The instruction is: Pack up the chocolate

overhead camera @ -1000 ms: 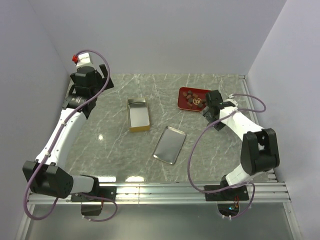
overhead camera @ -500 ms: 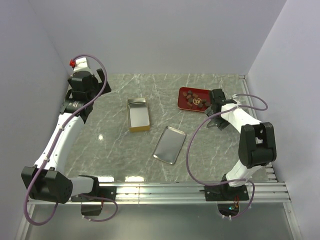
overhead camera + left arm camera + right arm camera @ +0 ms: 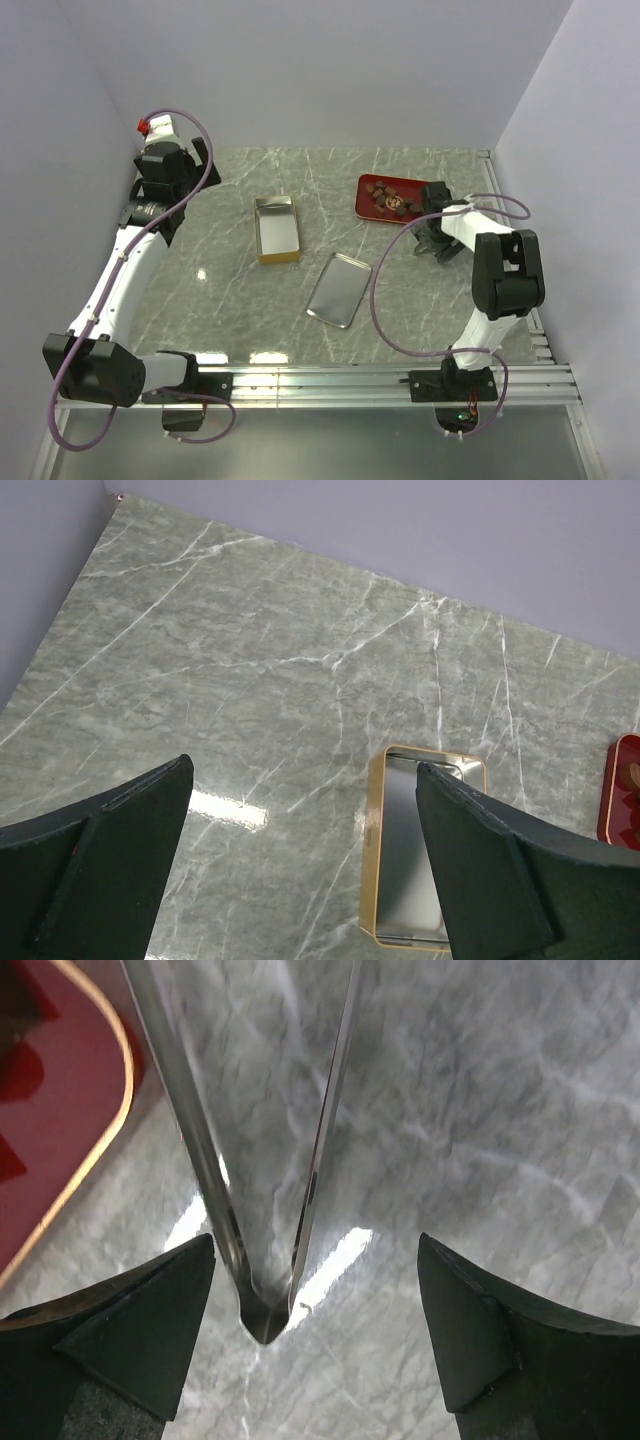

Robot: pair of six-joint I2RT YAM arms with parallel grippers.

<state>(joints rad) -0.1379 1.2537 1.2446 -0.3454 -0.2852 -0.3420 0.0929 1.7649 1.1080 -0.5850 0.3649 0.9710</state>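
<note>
The chocolate (image 3: 388,200) is several small brown lumps on a red tray (image 3: 374,187) at the back right. An open gold tin (image 3: 277,228) stands left of centre; it also shows in the left wrist view (image 3: 420,860). My right gripper (image 3: 437,240) is low over the table just right of the tray. In the right wrist view it (image 3: 315,1245) is open, with the joined end of metal tongs (image 3: 265,1315) lying between its fingers, untouched. The tray's edge (image 3: 50,1110) is to its left. My left gripper (image 3: 175,170) is open and empty, high at the far left (image 3: 302,770).
The tin's lid (image 3: 339,289) lies silver side up near the table's middle, in front of the tin. Walls close the table at the back and sides. A metal rail runs along the near edge.
My right gripper has moved from the tray's right end toward the near right and lowered over the tongs. My left arm shifted slightly a second ago and has held still since.
</note>
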